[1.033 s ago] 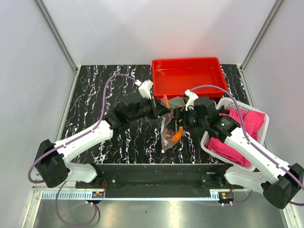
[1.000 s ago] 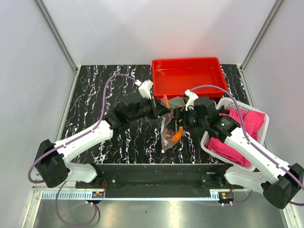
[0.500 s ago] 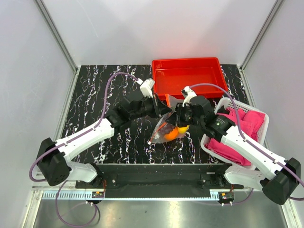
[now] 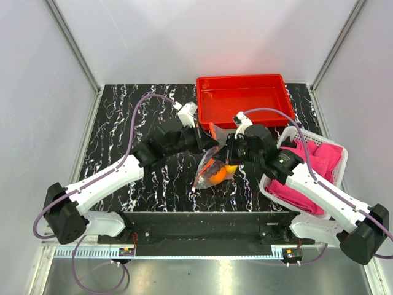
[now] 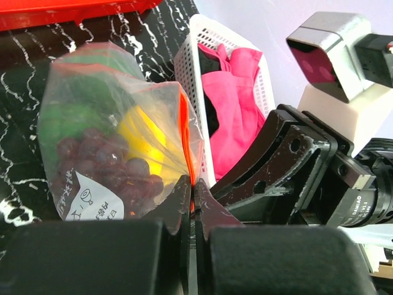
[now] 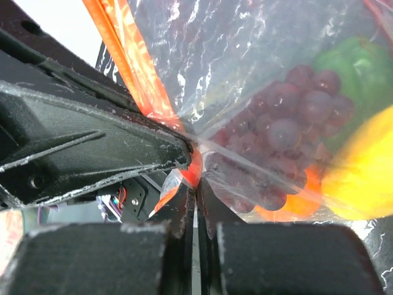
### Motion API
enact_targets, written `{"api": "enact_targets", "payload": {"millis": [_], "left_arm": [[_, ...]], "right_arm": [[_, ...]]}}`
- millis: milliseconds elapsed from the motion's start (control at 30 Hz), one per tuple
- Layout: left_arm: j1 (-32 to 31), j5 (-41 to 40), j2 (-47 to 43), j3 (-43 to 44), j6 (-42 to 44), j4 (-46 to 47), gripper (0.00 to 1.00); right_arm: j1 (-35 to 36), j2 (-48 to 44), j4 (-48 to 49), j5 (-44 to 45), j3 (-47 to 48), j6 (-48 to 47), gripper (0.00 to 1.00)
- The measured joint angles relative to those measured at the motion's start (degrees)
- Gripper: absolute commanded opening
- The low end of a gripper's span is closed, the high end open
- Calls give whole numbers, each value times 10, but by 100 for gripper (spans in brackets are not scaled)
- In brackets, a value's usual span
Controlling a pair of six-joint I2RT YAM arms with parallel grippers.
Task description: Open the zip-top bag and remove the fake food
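Note:
The clear zip-top bag (image 4: pixel 212 172) hangs between my two arms above the middle of the table, its orange-red zip strip (image 5: pixel 183 123) at the top. Inside lies the fake food: an orange ball (image 4: pixel 216 174), a yellow fruit (image 5: pixel 140 140), a purple grape bunch (image 5: pixel 104 163) and a green pepper (image 6: pixel 356 64). My left gripper (image 5: pixel 192 189) is shut on the bag's zip edge. From the opposite side, my right gripper (image 6: pixel 196 184) is shut on the same edge, fingertip to fingertip with the left one (image 4: pixel 222 146).
The red tray (image 4: pixel 244 98) stands just behind the grippers. A white basket (image 4: pixel 293 136) of pink cloths (image 4: pixel 307 169) sits at the right under the right arm. Black marbled table (image 4: pixel 123 123) stretches to the left.
My right gripper has closed on the bag's zip edge. The bag swung from hanging straight down to tilting left, and both arms shifted slightly.

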Motion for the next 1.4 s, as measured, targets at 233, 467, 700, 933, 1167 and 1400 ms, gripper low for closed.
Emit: {"api": "enact_targets", "payload": {"millis": [233,467,700,933,1167,1400], "left_arm": [[-5,-22,-29,0,10,-33,61],[-13,-37,-143,-50,45,-53,59],[-49,-56,-193,-106,75,-105,60],[-101,-117,-132,-108,99,-173,52],[-122,-149,-95,-95,102,-202,34],[-127,-161,-80,-81,88,-208,0]], "right_arm": [[0,0,-1,-14,0,-37,0],[-1,6,-10,-22,10,-50,0],[-1,14,-21,-40,18,-51,0],[-1,14,-23,-47,18,-50,0],[-1,14,-31,-58,19,-50,0],[-1,14,-39,-57,22,-56,30]]}}
